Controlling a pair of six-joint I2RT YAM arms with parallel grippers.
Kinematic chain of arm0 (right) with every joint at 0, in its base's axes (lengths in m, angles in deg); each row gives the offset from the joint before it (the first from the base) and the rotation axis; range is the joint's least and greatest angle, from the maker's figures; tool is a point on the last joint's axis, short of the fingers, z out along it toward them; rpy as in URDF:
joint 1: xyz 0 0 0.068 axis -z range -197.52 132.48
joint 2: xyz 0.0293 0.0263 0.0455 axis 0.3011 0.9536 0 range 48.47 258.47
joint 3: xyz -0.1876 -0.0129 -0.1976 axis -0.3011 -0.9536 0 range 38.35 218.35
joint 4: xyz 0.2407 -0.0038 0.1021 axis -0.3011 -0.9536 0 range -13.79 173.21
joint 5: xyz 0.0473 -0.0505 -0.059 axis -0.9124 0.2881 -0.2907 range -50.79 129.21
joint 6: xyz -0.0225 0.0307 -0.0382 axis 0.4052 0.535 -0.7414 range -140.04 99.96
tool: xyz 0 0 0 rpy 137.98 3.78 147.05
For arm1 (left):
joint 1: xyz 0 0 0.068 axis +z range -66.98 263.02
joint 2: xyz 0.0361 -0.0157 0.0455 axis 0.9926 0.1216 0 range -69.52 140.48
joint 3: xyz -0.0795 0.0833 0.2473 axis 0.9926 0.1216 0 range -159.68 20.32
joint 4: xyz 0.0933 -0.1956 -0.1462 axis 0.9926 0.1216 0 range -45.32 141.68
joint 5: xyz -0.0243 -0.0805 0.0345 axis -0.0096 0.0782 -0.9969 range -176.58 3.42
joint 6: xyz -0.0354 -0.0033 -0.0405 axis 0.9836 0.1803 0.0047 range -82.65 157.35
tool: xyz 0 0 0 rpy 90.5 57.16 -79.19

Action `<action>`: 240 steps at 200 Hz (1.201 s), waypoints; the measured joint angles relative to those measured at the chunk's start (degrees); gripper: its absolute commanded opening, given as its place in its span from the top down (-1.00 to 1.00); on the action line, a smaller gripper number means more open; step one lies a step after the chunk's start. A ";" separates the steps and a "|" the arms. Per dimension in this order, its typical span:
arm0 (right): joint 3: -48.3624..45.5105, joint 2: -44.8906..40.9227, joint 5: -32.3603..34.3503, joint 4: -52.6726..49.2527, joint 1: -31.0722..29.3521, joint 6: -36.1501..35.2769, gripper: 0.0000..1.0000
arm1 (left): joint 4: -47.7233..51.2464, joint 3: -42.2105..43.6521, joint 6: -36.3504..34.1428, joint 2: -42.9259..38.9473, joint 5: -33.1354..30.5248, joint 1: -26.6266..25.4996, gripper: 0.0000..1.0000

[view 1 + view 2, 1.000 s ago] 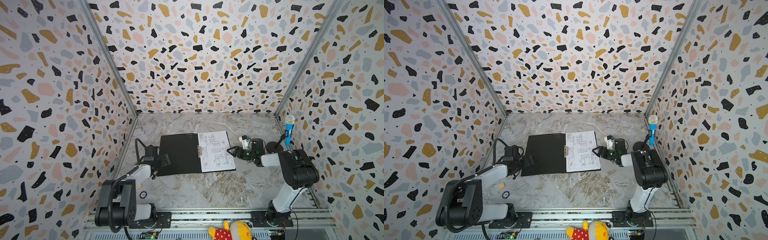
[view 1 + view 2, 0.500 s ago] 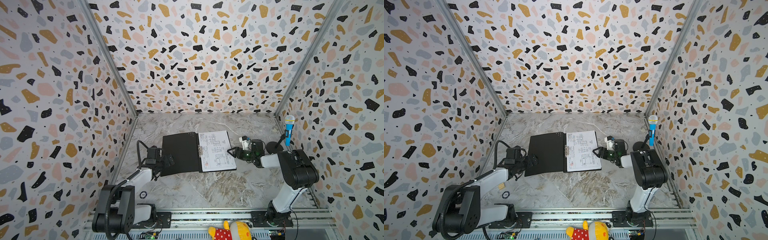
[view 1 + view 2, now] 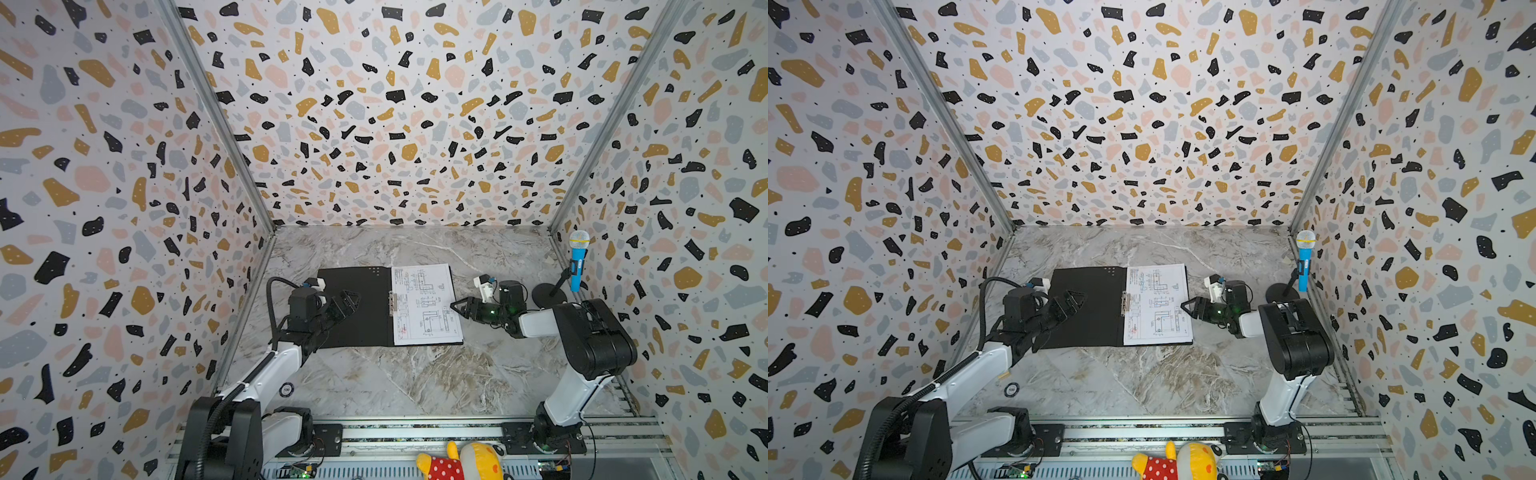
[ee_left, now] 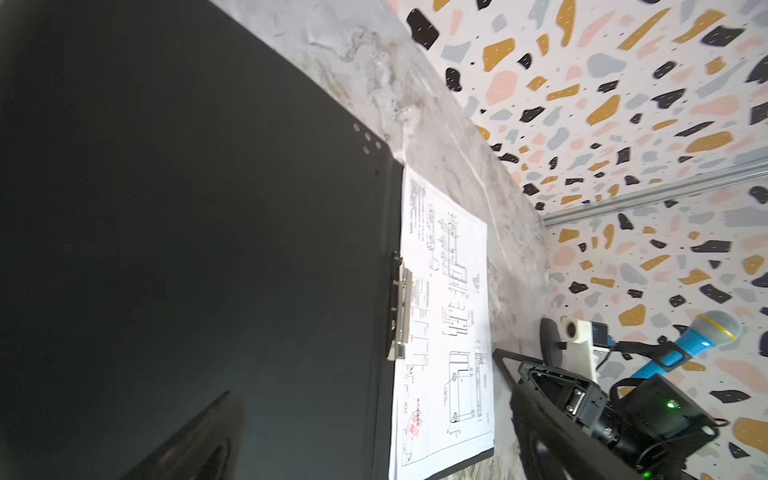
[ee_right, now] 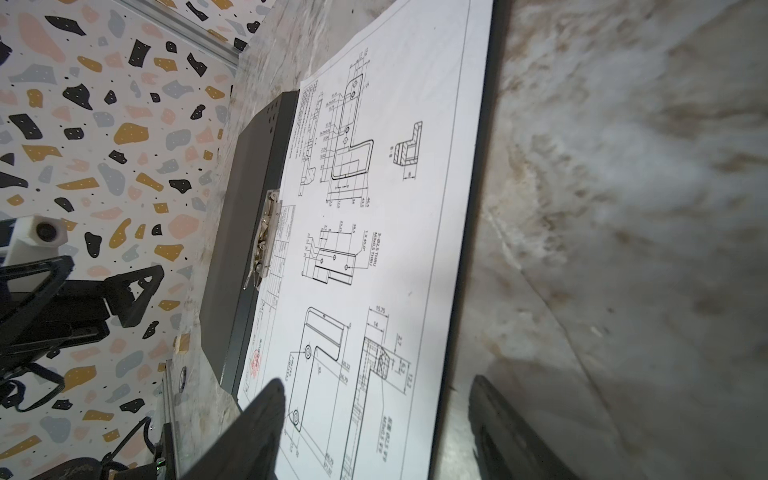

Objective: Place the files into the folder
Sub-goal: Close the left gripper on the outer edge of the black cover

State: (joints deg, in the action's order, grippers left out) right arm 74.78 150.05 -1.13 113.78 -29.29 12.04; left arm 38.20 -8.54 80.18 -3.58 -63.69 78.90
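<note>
On the marble tabletop (image 3: 415, 382), between speckled walls (image 3: 395, 124).
The folder (image 3: 370, 324) lies open mid-table with the files (image 3: 424, 307) on its right half; my left gripper (image 3: 345, 305) gapes over its left half, my right gripper (image 3: 457, 308) gapes at the files' right edge.

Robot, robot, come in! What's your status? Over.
Left gripper open above folder. Right gripper open at papers edge. Papers flat inside open folder, drawing on top. Microphone aside, nothing blocking.

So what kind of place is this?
Probably a robot test booth, not a home: speckled walls box in a marble table, and a left arm and right arm stand on a metal rail.
</note>
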 measured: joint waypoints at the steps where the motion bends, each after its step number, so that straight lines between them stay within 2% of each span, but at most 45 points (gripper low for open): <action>1: 0.00 -0.04 0.00 -0.04 -0.02 -0.02 -0.47 | 0.24 -0.09 -0.11 0.00 -0.13 0.15 -0.99; 63: 0.07 -1.16 0.02 -1.40 -0.13 -0.13 -0.54 | 9.44 -3.67 -7.89 4.70 -9.97 8.68 -0.99; 117: -0.17 -1.27 -2.62 -2.12 2.25 -0.90 -0.56 | 12.76 -3.65 -12.46 7.32 -20.31 9.33 -0.99; 153: 0.02 -1.22 -4.37 -3.39 3.54 -2.75 -0.57 | 11.76 -3.65 -14.67 12.92 -20.39 9.31 -0.99; 180: 0.37 -0.87 -5.44 -4.00 3.91 -3.91 -0.57 | 9.25 -4.70 -16.63 16.11 -20.92 7.21 -0.99; 240: 1.25 -0.26 -7.04 -5.55 5.95 -5.40 -0.54 | 5.42 -8.02 -17.16 21.29 -22.95 -3.34 -1.00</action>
State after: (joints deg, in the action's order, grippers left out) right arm 76.02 149.79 -8.16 108.23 -23.35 6.64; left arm 43.62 -16.56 63.02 17.70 -86.64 75.55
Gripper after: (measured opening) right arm 0.772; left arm 0.996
